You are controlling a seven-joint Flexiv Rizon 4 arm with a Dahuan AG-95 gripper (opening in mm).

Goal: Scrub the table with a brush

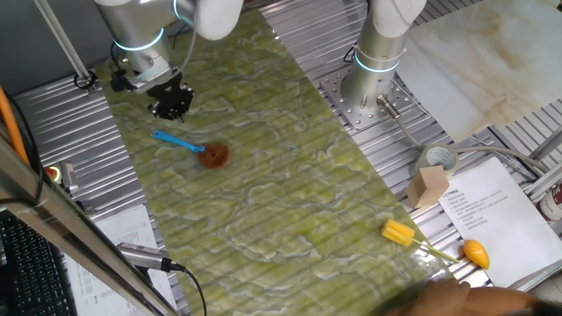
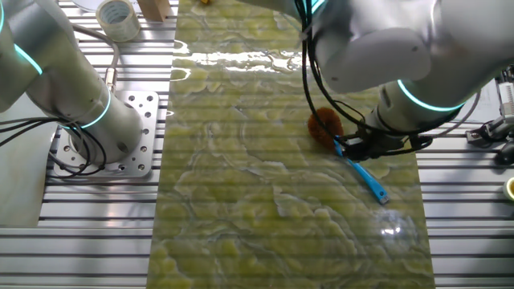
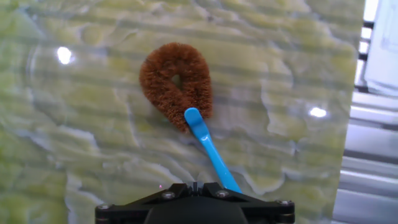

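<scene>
Still at the reach step, brush not picked up yet.

Brush (image 3: pixel 180 87) lies flat on the table (image 1: pixel 290 202); my gripper (image 1: pixel 171 107) hovers above its blue handle. The jaws are shut. Next I drop down and pinch.

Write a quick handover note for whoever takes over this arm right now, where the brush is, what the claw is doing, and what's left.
Claw: above the brush handle, holding nothing; fingers shut.
Brush: lying flat on the green marbled table, bristle head free, blue handle running toward the claw in the hand view.
Done: arm positioned over the brush.
Left: grasp the handle, lift, scrub the table.
</scene>
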